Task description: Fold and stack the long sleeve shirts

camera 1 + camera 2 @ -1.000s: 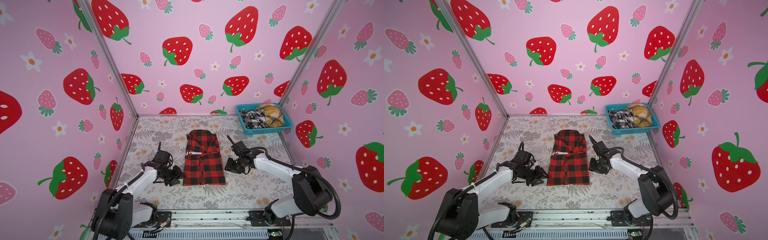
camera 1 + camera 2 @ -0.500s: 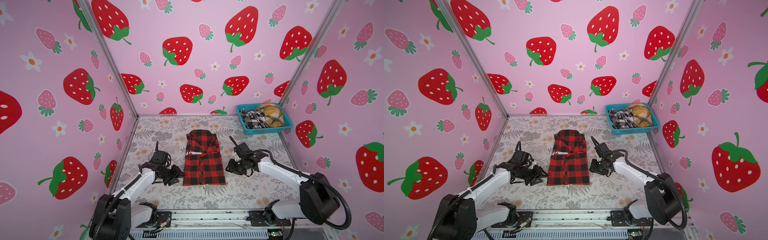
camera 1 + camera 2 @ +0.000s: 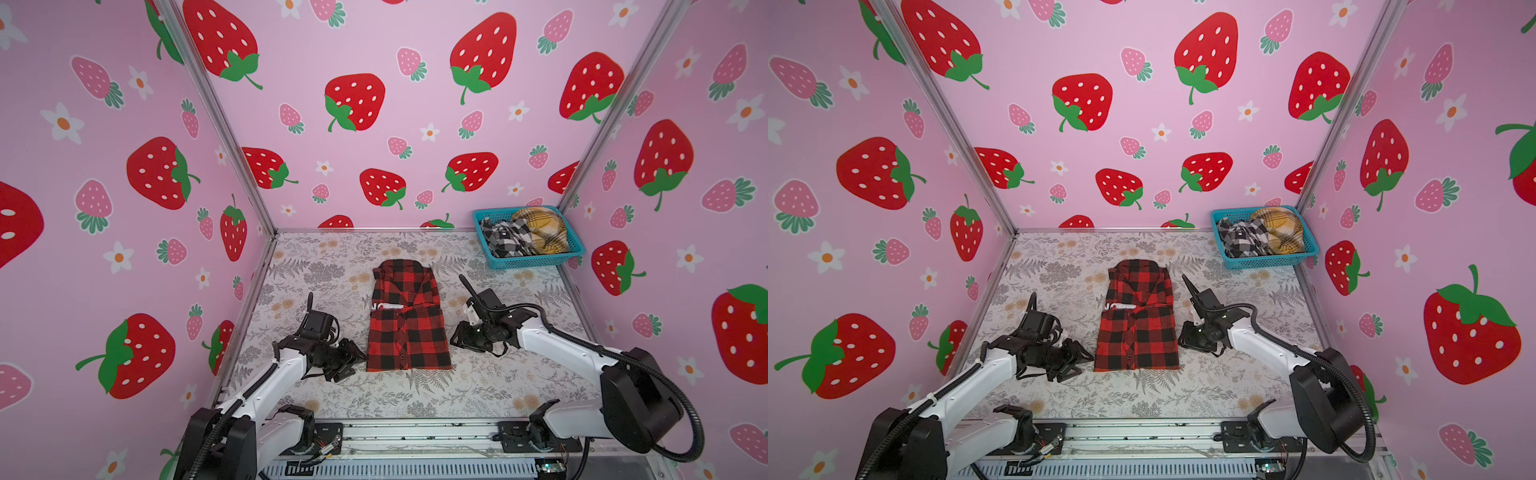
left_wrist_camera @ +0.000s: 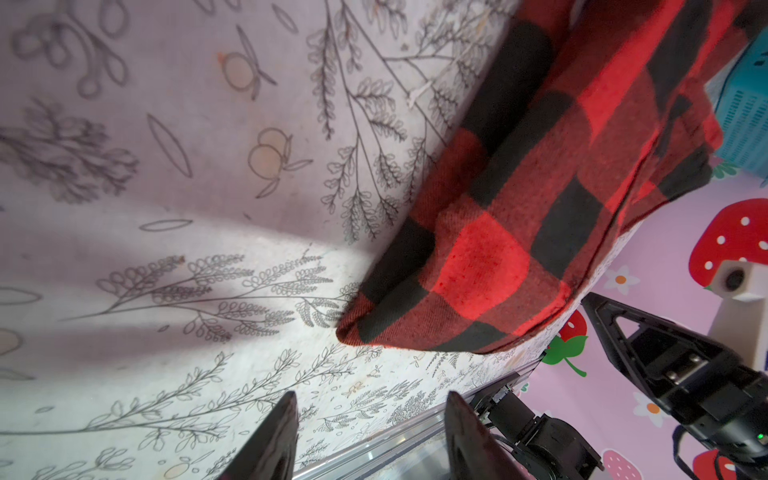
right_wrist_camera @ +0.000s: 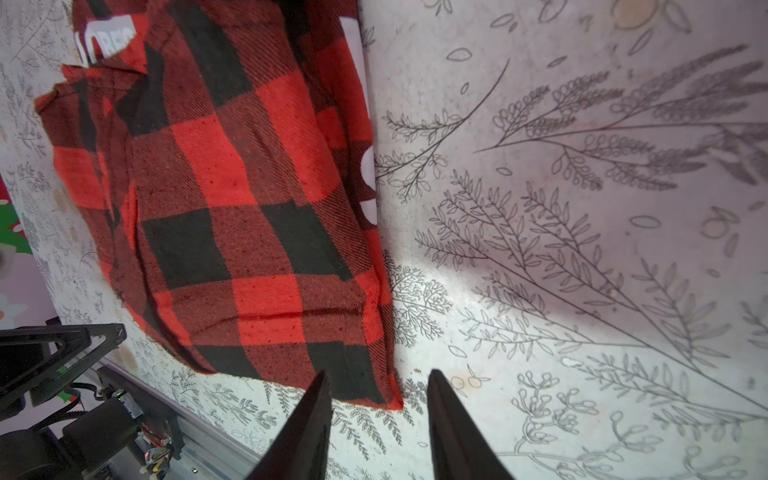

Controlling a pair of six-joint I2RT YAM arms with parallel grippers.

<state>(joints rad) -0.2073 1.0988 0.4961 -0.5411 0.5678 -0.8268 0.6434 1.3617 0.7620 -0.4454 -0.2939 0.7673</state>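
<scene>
A red-and-black long sleeve shirt [image 3: 409, 320] [image 3: 1138, 324] lies folded in a rectangle in the middle of the table, a strip of white letters showing. My left gripper [image 3: 353, 361] [image 3: 1079, 362] sits low at the shirt's near left corner. In the left wrist view this gripper [image 4: 372, 415] is open and empty, the shirt corner [image 4: 478, 270] just ahead. My right gripper [image 3: 457, 338] [image 3: 1185, 336] sits at the shirt's right edge. In the right wrist view it [image 5: 378, 399] is open, with the shirt's corner [image 5: 232, 187] just in front of the tips.
A turquoise basket [image 3: 528, 262] [image 3: 1262, 262] stands at the back right corner, holding a black-and-white shirt [image 3: 505, 237] [image 3: 1241, 237] and a mustard-yellow shirt [image 3: 540, 230] [image 3: 1279, 230]. Pink strawberry walls close in three sides. A metal rail [image 3: 415, 432] runs along the front.
Both grippers have drifted slightly toward the front edge beside the shirt. The left jaws stand a little wider. The shirt has not moved.
</scene>
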